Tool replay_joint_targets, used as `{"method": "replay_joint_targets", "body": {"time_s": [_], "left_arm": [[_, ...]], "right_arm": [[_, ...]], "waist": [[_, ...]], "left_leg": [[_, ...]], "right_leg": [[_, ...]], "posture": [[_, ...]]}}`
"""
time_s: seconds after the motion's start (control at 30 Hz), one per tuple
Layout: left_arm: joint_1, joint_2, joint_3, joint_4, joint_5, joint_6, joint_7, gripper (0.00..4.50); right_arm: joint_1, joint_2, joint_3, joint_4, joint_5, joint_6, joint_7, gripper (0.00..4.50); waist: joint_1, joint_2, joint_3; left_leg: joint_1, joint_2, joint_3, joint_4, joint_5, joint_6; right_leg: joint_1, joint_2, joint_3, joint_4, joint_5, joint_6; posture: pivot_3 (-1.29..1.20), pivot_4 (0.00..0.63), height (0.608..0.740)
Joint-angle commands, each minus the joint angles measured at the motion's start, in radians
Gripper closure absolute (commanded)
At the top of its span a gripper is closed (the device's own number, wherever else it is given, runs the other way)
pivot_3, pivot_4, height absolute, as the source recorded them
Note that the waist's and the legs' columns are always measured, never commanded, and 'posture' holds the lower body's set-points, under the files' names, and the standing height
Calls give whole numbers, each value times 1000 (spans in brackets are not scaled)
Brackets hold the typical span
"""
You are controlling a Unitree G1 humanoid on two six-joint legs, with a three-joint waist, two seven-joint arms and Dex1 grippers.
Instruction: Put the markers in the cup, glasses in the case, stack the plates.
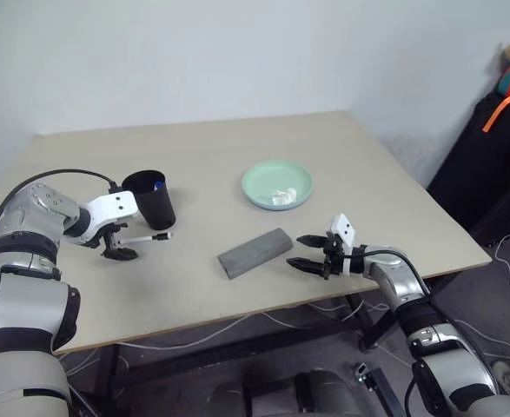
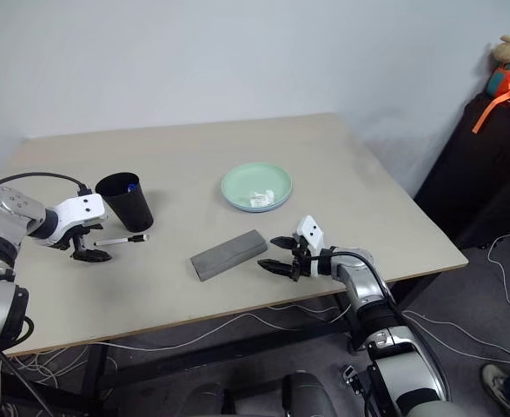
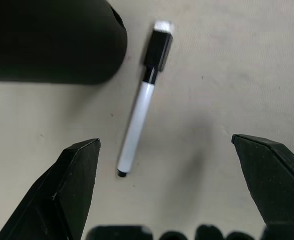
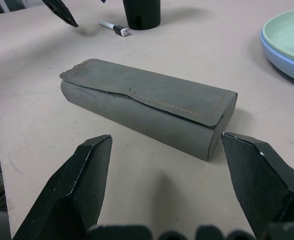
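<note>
A white marker with a black cap [image 3: 139, 110] lies flat on the table beside the black cup [image 1: 150, 201]. A blue-capped marker [image 1: 157, 185] stands inside the cup. My left gripper [image 3: 164, 141] hangs open just above the lying marker, pointing steeply down, its fingers apart from it. The grey case [image 4: 147, 105] lies shut at the table's middle front. My right gripper [image 4: 166, 136] is open and level, facing the case's end a short way off. The mint green plate [image 1: 276, 178] rests on the light blue plate [image 4: 282, 62]. The glasses are out of view.
A crumpled white tissue [image 1: 281, 197] lies in the green plate. The table's front edge [image 1: 263, 304] runs close under my right gripper. Dark bags and an orange strap [image 1: 506, 104] stand past the table's right side.
</note>
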Motion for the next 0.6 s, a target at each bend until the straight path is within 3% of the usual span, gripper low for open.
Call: {"method": "replay_joint_targets", "body": {"time_s": [0.03, 0.2, 0.43, 0.6], "left_arm": [[-42, -11, 19, 16, 13, 9, 68, 31], [-45, -41, 22, 34, 31, 18, 131, 31], [-54, -94, 87, 53, -22, 127, 44, 31], [-48, -113, 104, 56, -15, 160, 76, 31]], "right_arm": [[-9, -9, -17, -46, 13, -5, -3, 711], [-6, -13, -17, -53, 13, 1, -4, 711], [23, -21, -12, -99, 14, 22, -10, 711], [45, -26, -13, -138, 16, 42, -18, 711]], "waist": [[2, 0, 0], [2, 0, 0], [2, 0, 0], [-1, -1, 0]], "left_leg": [[0, 0, 0, 0, 0, 0], [0, 0, 0, 0, 0, 0], [0, 0, 0, 0, 0, 0], [0, 0, 0, 0, 0, 0]], "right_leg": [[0, 0, 0, 0, 0, 0], [0, 0, 0, 0, 0, 1], [0, 0, 0, 0, 1, 2], [0, 0, 0, 0, 1, 2]], "posture": [[0, 0, 740], [0, 0, 740], [0, 0, 740], [0, 0, 740]]}}
